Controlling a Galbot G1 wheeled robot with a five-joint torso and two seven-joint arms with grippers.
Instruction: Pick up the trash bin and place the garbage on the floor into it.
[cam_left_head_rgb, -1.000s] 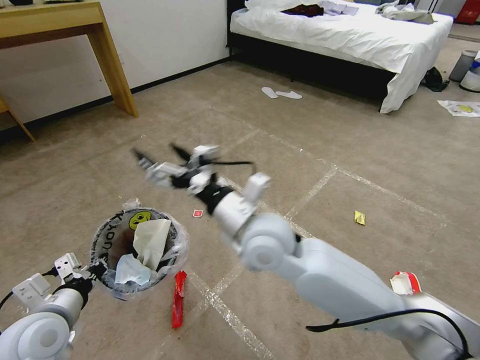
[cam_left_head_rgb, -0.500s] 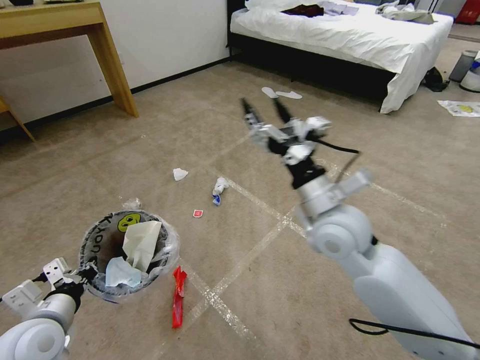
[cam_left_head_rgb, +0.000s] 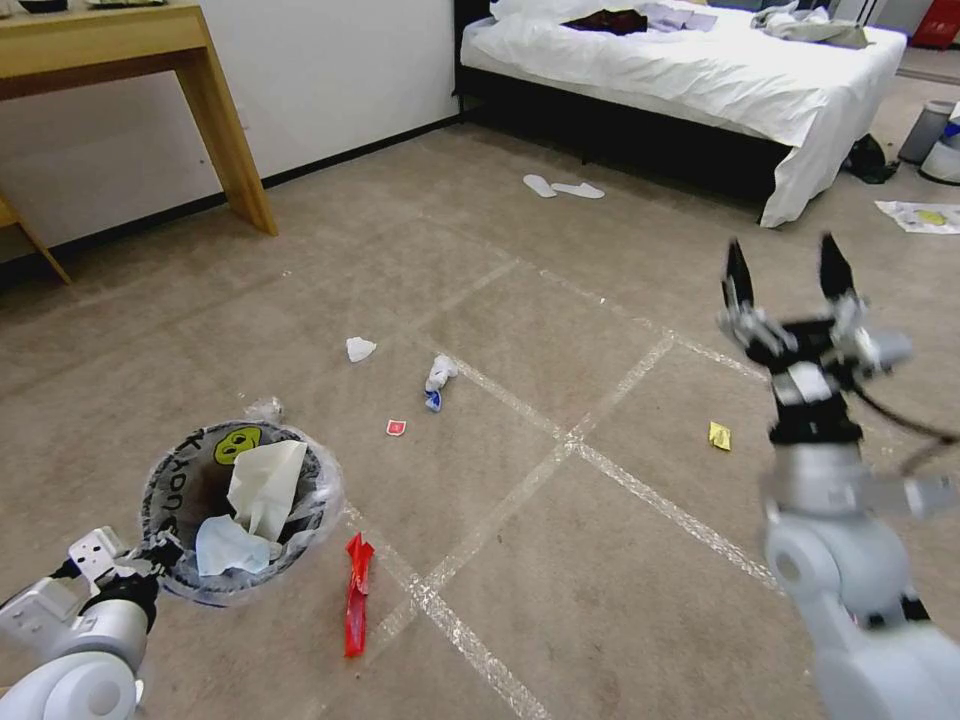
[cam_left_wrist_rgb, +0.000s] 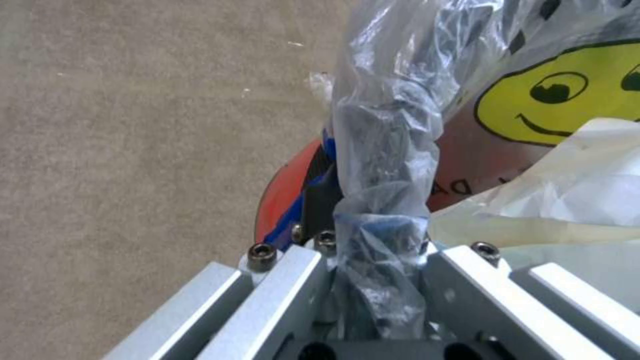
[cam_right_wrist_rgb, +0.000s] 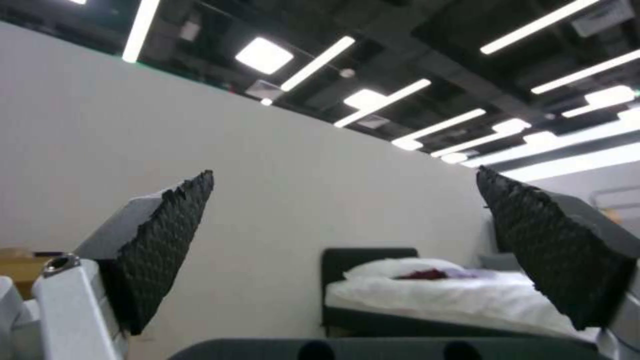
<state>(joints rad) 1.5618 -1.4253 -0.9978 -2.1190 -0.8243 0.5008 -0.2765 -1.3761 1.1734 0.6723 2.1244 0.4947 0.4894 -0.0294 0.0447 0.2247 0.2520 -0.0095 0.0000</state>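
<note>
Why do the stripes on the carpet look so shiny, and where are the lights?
Head view: the tape strips on the floor glint because they bounce the ceiling light back. Right wrist view: the open right hand points upward, so the bright ceiling light bars glare above it.

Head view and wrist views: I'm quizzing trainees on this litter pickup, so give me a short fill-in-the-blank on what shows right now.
1. The left gripper is shut on the rim of the trash bin, whose sticker is a yellow ____.
2. The right gripper is raised with its fingers ____.
3. The long wrapper on the floor beside the bin is ____.

Missing words: smiley; open; red
</note>
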